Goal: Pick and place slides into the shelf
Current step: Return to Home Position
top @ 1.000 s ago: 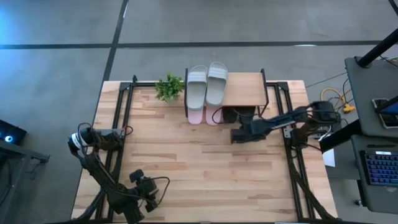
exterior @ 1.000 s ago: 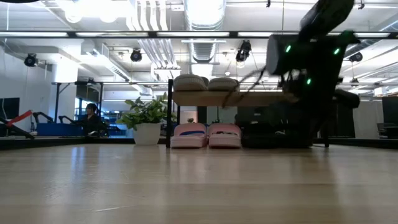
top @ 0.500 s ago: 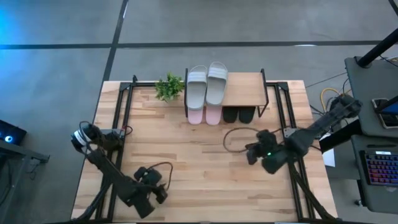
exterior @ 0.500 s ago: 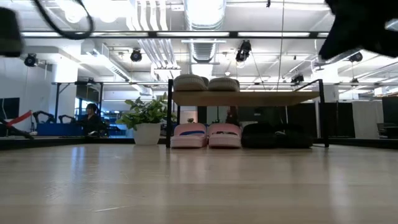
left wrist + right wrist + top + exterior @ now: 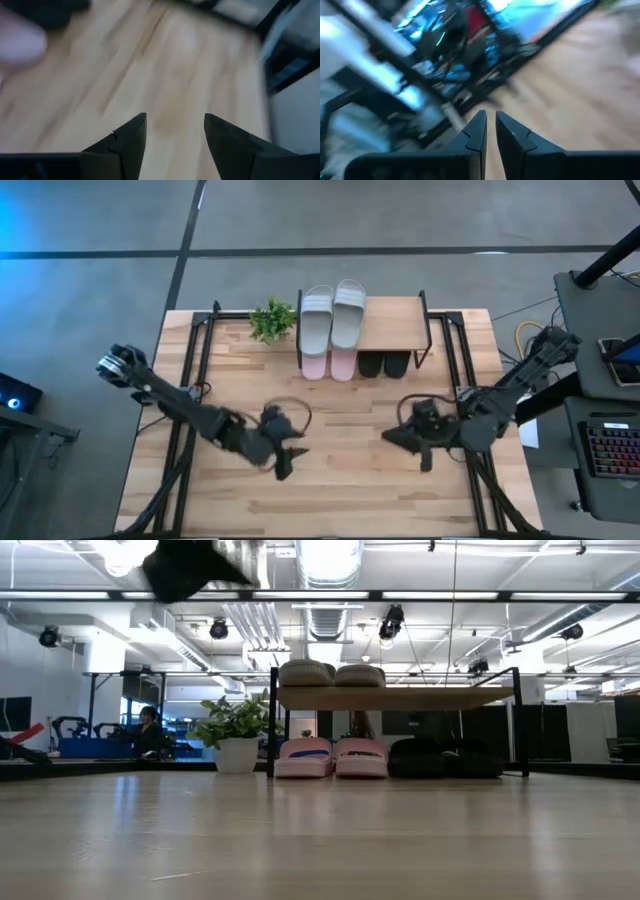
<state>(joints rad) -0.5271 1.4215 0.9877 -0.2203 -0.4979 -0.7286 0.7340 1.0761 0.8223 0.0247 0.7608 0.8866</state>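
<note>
My left gripper (image 5: 284,463) is hovering over the bare middle of the table (image 5: 340,500). Its jaws are standing partly open with nothing between them, and in the left wrist view its fingers (image 5: 131,139) are framing only plain wood. My right gripper (image 5: 398,437) is hanging over the same stretch of board, well apart from the left one. Its jaws are drawn narrow, down to a thin slit, and are gripping nothing.

The shelf (image 5: 395,326) is standing beyond both sets of jaws at the far edge of the table. It is well apart from either gripper, and it is lying nearer the right jaws than the left.

All six slides are sitting at the shelf and none is near my jaws:
- The grey-green pair (image 5: 333,313) is lying side by side on the top board, at the end nearer my left jaws.
- The pink pair (image 5: 331,757) is resting on the table directly under the grey-green pair.
- The black pair (image 5: 445,757) is sitting just beside the pink pair, under the same board — toward my right jaws.

A potted plant (image 5: 272,319) is standing just beside the shelf, on the left-jaw side. A person (image 5: 148,730) is sitting far off in the room beyond.
</note>
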